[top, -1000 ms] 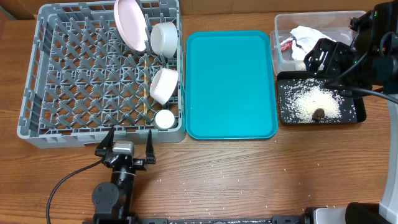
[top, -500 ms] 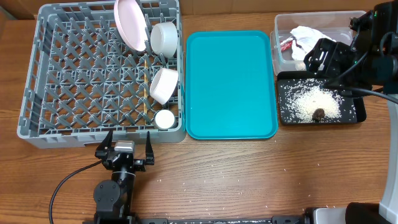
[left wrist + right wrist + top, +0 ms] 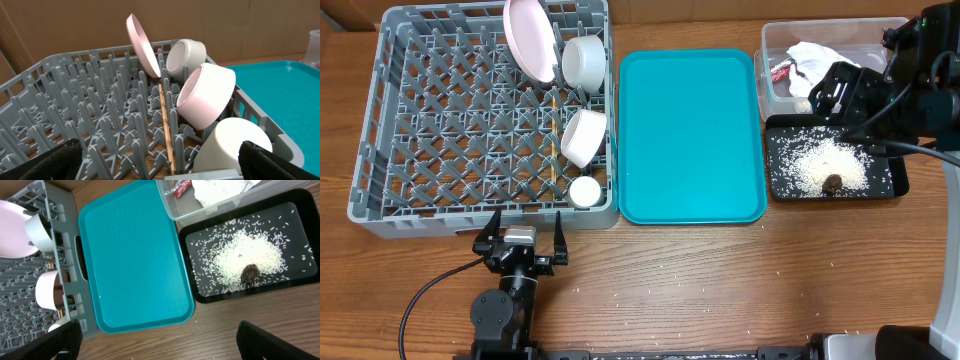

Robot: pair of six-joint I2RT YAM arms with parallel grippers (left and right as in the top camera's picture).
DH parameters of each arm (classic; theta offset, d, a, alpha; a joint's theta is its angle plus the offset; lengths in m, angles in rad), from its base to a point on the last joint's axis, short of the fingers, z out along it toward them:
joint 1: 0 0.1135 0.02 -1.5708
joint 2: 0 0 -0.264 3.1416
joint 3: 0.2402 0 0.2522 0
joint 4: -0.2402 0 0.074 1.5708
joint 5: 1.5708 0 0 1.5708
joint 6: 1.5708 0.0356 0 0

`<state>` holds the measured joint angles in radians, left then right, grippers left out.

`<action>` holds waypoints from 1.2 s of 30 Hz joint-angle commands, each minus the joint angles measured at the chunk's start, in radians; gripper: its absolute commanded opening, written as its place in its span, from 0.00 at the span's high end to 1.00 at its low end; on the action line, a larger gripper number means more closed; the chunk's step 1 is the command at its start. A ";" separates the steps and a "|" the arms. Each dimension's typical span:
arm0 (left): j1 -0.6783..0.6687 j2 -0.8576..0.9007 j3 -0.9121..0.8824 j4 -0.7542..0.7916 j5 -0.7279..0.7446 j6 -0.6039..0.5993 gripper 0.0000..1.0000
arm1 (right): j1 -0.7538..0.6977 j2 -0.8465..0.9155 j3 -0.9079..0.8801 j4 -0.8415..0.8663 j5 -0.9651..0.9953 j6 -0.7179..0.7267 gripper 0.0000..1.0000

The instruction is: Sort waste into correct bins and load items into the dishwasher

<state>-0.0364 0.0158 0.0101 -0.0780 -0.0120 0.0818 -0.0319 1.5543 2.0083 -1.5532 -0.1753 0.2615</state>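
Wood bench (image 3: pixel 720 280), cardboard (image 3: pixel 225 25) behind. Grey rack (image 3: pixel 440 130) holds plate (image 3: pixel 528 38), 2 bowls (image 3: pixel 583 58) (image 3: pixel 584 135), cup (image 3: pixel 585 191), chopsticks (image 3: pixel 555 140). Rice (image 3: pixel 820 160) + brown lump (image 3: pixel 833 182) in black tray (image 3: pixel 772 190). Napkin (image 3: pixel 815 55) + red wrapper (image 3: pixel 780 70) in clear tub (image 3: pixel 840 28). L hand (image 3: pixel 530 215) spread wide, empty, just short of rack's near wall. R hand (image 3: pixel 156 335) spread, empty, above tub/tray edge.

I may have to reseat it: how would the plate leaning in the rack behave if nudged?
The plate stands tilted on edge among the pegs of the rack, so a nudge would probably tip or roll it. Its surface looks glossy, likely slippery and breakable in a two-finger grip.
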 commanded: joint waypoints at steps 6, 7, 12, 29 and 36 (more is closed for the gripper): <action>0.011 -0.011 -0.005 0.003 -0.011 0.016 0.00 | 0.000 -0.020 0.007 0.015 0.028 -0.001 0.00; 0.011 -0.011 -0.005 0.003 -0.011 0.016 0.00 | 0.007 -0.033 0.007 0.024 0.046 -0.002 0.00; 0.011 -0.011 -0.005 0.003 -0.011 0.016 0.00 | 0.079 -0.110 -0.008 0.103 0.140 -0.019 0.00; 0.011 -0.011 -0.005 0.003 -0.011 0.016 0.00 | 0.135 -0.771 -1.023 0.983 0.130 -0.107 0.00; 0.011 -0.011 -0.005 0.003 -0.011 0.016 0.00 | 0.127 -1.063 -1.496 1.336 0.130 -0.106 0.00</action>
<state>-0.0364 0.0151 0.0090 -0.0765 -0.0124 0.0822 0.0998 0.5964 0.6601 -0.3096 -0.0589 0.1581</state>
